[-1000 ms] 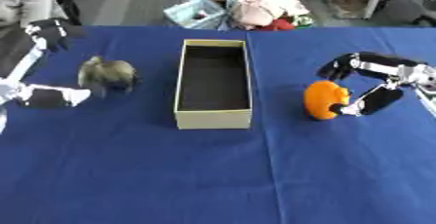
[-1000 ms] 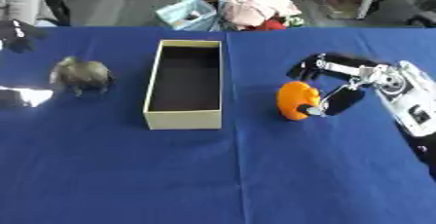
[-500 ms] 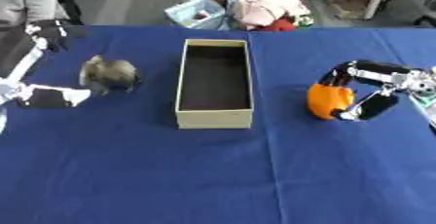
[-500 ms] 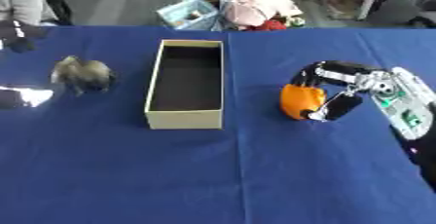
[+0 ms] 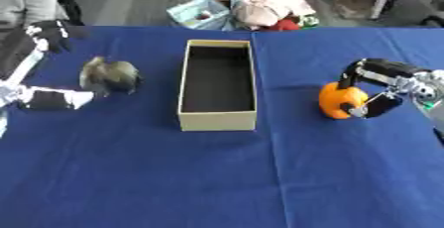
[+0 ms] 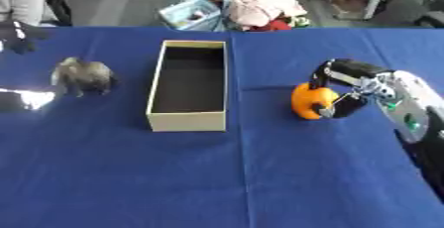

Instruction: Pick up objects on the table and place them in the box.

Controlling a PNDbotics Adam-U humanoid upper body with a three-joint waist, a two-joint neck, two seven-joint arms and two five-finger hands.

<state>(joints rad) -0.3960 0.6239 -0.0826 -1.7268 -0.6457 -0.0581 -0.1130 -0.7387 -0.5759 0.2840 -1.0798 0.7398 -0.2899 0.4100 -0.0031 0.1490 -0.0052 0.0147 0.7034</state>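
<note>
An open tan box [image 5: 218,84] with a dark inside stands lengthwise in the middle of the blue table [image 5: 217,172]. To its right sits an orange round object [image 5: 338,101]. My right hand [image 6: 347,85] is curled round it, fingers over its top and thumb at its near side. A brown furry toy [image 5: 109,75] sits left of the box. My left hand [image 5: 54,31] shows at the far left edge of the table, black, fingers spread and holding nothing, away from the toy.
My left thumb's bright white tip shows at the left. Beyond the table's far edge are a light blue basket [image 5: 199,13] and a pile of pink and red cloth [image 5: 273,6]. A person stands at the top left.
My right hand has closed in round the orange object, which shifted slightly to the right. The left hand and the toy have not moved.
</note>
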